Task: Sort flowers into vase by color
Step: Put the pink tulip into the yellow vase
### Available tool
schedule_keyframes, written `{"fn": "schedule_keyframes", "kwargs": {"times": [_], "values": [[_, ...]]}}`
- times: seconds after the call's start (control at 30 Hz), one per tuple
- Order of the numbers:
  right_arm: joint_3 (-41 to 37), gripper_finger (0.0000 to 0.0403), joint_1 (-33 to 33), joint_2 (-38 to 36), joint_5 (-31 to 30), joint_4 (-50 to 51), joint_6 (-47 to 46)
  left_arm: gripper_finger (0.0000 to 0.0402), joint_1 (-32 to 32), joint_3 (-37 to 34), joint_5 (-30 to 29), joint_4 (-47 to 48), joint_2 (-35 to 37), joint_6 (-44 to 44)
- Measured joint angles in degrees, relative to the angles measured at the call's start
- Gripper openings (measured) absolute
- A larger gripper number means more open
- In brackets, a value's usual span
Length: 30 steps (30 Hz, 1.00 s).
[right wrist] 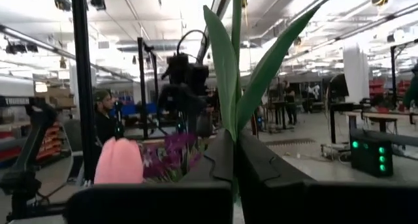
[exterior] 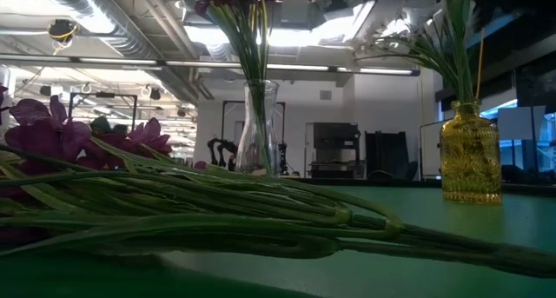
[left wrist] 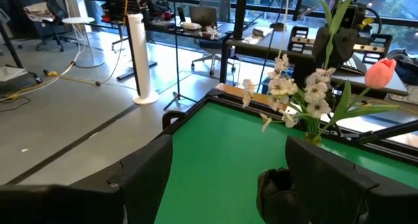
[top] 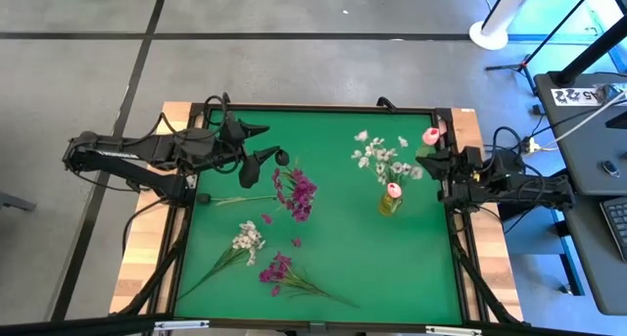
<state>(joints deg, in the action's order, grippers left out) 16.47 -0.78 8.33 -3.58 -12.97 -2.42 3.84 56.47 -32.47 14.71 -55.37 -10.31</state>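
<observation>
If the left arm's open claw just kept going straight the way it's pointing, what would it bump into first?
Probably the yellow vase holding white blossoms and a pink tulip. The left end effector points across bare green mat toward it; depth is hard to judge, so it might pass just beside.

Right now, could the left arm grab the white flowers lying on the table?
Probably yes. The left gripper has open, empty jaws, and the white flowers lie uncovered on the green table, on its side.
</observation>
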Motion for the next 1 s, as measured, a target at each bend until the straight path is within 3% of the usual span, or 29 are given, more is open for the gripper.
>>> {"fn": "schedule_keyframes", "kwargs": {"times": [0.37,0.67,1.0], "values": [[-2.12,0.0000,0.02,0.56,-0.82,-5.72,0.53,0.0293,0.00,-0.04,-0.03,0.37,-0.17,-0.02],[4.54,0.0000,0.02,0.54,-0.80,3.82,-0.30,0.0293,-0.07,-0.04,-0.25,2.27,-0.17,-0.89],[3.70,0.0000,0.02,1.16,0.70,1.42,-3.31,0.0293,-0.07,-0.04,-1.51,2.74,-0.17,-1.11]]}}
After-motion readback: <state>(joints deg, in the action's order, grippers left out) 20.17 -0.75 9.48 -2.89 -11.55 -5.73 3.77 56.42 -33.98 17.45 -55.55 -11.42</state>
